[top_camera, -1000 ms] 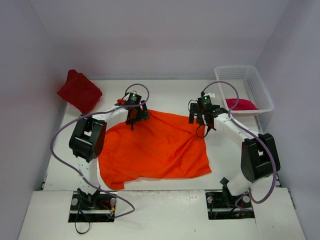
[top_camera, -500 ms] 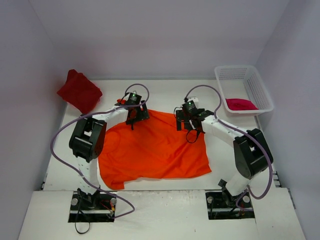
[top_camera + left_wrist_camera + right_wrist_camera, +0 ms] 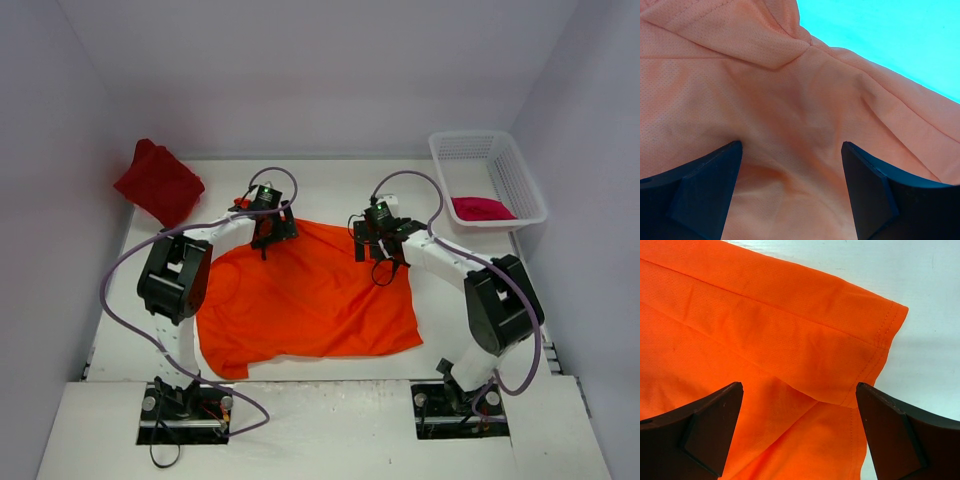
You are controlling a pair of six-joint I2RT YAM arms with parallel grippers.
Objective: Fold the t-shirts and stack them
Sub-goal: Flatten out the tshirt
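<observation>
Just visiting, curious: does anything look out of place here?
The dark red t-shirt lies bunched at the far-left corner, seemingly overhanging the table. The orange t-shirt lies crooked and wrinkled. Nothing looks damaged.

Top external camera is sitting above and behind the arm bases (image 3: 185, 400), looking down and facing the far wall (image 3: 320, 80), far enough back to be taking in the whole table (image 3: 330, 185). Left wrist camera is peering down between its own fingers (image 3: 700, 195), very near the orange t-shirt (image 3: 790, 125). Right wrist camera is hovering equally near over the shirt's hemmed corner, with its fingers (image 3: 705, 430) framing the view. All three are sharing the shirt's far edge.
</observation>
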